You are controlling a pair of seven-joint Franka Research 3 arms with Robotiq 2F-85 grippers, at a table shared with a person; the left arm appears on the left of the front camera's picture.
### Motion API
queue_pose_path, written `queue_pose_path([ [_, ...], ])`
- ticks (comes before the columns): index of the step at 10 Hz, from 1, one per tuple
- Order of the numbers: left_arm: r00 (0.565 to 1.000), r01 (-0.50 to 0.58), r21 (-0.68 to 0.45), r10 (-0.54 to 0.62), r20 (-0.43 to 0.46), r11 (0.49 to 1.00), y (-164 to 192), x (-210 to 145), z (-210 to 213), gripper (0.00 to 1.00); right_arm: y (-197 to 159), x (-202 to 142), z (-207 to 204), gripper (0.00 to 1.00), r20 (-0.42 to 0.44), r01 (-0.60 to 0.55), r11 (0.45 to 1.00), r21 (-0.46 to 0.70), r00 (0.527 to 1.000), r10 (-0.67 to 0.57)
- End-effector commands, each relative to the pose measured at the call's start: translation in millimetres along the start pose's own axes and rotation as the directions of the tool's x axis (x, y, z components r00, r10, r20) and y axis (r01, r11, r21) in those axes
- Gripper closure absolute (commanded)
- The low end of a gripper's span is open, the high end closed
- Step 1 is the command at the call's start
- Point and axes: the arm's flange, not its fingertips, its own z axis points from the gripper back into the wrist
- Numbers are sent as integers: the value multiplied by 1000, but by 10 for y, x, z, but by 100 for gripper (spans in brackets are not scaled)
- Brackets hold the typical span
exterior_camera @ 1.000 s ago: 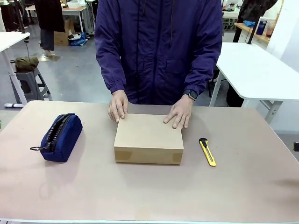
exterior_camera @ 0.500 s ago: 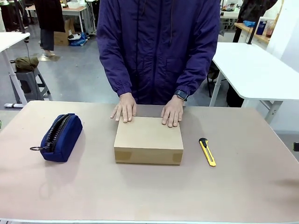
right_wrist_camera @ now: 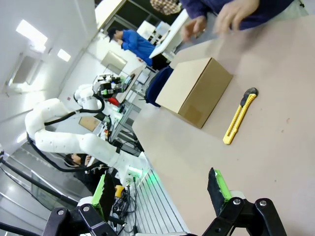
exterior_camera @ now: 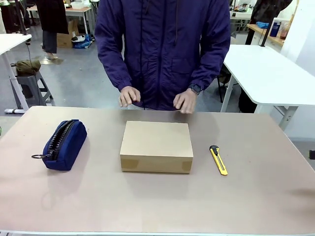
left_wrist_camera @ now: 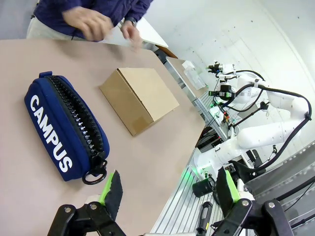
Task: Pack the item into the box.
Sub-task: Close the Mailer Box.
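The brown cardboard box lies shut in the middle of the table, also seen as the box and the box from the wrists. The black stapler-shaped item is hidden or out of view. The person's hands hover above the far table edge, off the box. My left gripper is open near the table's left corner, clear of the pouch. My right gripper is open beyond the table's right edge, nothing between its fingers.
A navy zippered pouch marked CAMPUS lies left of the box. A yellow-and-black utility knife lies to the box's right, also the knife. The front half of the table is bare.
The person's hands have lifted off the box's lid and drawn back toward the body. The box, pouch and knife have not moved.
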Motion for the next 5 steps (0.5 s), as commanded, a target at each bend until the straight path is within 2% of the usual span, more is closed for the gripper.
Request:
queue_pose_path([
  [1,1000,4,-1,-4,-10,1000,-36,-7,9,0,24,15,0,0,-1,-9,1000,-4,1000,9],
  [5,1000,4,-1,-4,-10,1000,-36,-7,9,0,24,15,0,0,-1,-9,1000,-4,1000,9],
])
